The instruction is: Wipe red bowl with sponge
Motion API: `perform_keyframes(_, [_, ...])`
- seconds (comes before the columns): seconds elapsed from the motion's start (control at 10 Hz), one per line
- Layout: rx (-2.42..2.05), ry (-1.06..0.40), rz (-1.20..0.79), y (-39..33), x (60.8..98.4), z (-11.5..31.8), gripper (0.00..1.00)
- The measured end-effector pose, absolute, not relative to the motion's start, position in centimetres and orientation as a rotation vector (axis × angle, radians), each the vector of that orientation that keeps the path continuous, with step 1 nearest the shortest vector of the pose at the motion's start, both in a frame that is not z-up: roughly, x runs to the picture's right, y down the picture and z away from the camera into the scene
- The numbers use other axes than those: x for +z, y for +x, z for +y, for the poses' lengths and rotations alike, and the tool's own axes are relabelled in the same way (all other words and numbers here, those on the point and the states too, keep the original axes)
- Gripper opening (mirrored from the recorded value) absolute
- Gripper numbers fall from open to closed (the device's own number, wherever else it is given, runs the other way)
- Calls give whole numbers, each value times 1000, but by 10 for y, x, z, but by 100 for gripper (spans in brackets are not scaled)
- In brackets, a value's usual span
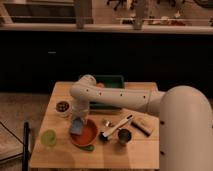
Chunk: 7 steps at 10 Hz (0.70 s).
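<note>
Now the pincer (78, 120) grips the sponge (77, 126) on the red bowl (86, 136) — left rim, near the table (55, 155) edge.

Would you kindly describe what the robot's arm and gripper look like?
The arm is white and smooth, built of thick rounded tubular segments with bulbous joints, widening into a large rounded white shell at the right. No cables show. The gripper, over the red bowl's left edge by the sponge, looks white too.

Dim room, wooden table (60, 150) before a dark counter (50, 55).
</note>
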State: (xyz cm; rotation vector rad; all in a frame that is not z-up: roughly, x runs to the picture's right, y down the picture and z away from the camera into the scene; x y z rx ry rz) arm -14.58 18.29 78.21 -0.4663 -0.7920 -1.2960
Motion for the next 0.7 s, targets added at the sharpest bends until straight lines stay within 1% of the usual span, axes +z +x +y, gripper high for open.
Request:
perform_keyframes(0.4, [-1323,-524,-844,-134,761,208,0])
perform_keyframes(0.7, [-1285,-547,-811,-115,758,208,0])
